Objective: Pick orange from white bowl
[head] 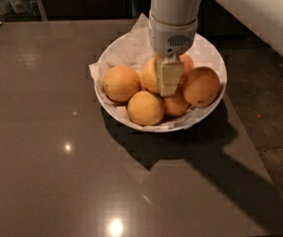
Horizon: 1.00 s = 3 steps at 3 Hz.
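The white bowl [216,54], lined with crinkled white paper, stands on the dark table and holds several fruits. The orange [150,75], the palest and most yellowish one, lies in the middle of the bowl. My gripper [163,83] reaches straight down into the bowl from above. Its near finger [169,77] is at the right side of the orange, and the far finger is hidden behind it. The gripper is closing on the orange, which still rests among the other fruits.
Deeper-orange fruits crowd the orange: one to the left [121,83], one in front [145,107], one to the right [201,86]. The glossy dark table [57,172] extends to the left and front. Its right edge [259,162] runs diagonally, with floor beyond.
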Tool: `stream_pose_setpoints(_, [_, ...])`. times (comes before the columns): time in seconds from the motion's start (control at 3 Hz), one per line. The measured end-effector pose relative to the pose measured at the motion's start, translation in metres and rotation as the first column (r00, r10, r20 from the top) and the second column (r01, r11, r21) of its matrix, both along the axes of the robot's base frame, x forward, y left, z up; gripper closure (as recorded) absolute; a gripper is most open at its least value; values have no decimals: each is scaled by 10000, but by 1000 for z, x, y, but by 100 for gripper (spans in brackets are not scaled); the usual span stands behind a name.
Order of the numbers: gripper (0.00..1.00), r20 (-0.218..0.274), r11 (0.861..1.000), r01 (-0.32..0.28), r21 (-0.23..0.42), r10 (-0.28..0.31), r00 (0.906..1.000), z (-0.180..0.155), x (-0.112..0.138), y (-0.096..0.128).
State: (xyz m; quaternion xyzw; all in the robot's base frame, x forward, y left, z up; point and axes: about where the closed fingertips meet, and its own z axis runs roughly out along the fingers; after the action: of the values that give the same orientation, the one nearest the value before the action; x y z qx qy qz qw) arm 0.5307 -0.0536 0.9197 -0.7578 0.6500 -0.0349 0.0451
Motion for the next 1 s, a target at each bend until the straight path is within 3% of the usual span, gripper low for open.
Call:
stream_pose_setpoints(0.33, [84,248,9998,-20,200,15,9997,2,5,4])
stream_pose_setpoints(0.67, [100,830,9957,-269,891,195,9964,29,-8,5])
stream_pose_setpoints(1.0, [100,1349,9860,-735,1499,532,9894,60,-31,6])
